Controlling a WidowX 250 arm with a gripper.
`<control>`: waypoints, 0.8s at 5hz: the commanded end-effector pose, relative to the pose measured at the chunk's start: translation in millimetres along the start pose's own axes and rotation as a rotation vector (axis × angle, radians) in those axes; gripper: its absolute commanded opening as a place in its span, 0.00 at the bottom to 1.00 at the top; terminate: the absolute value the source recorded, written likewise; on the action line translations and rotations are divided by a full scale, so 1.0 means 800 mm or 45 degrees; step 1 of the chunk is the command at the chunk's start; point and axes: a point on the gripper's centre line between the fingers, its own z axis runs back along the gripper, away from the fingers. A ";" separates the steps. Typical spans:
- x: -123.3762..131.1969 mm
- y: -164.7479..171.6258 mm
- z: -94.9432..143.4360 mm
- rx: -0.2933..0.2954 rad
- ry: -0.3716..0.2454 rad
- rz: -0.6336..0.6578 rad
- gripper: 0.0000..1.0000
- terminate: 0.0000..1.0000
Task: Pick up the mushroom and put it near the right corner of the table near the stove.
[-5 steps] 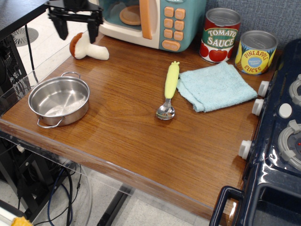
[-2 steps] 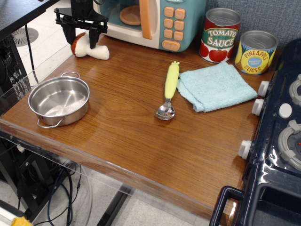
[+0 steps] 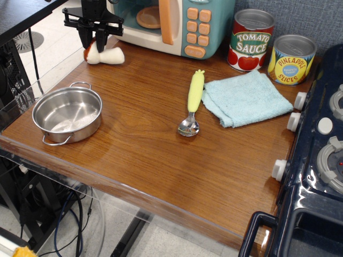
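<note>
Black gripper (image 3: 92,38) sits low at the far left corner of the table (image 3: 161,155), its fingers drawn in around the mushroom (image 3: 104,54) at the cap end, apparently pinching it for the lift, though contact is hard to confirm. In front lies the steel pot (image 3: 67,114), rightward the spoon (image 3: 193,101) and blue cloth (image 3: 244,98); the stove (image 3: 316,160) borders the right edge, where the mushroom must go.

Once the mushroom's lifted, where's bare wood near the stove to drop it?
Bare table runs from below the spoon and blue cloth to the front edge beside the stove. The back is crowded: two cans, cloth, microwave.
</note>
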 end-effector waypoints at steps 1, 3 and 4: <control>0.010 0.013 0.048 0.026 -0.052 -0.032 0.00 0.00; -0.021 0.020 0.130 0.240 -0.176 0.082 0.00 0.00; -0.058 0.009 0.163 0.223 -0.204 0.074 0.00 0.00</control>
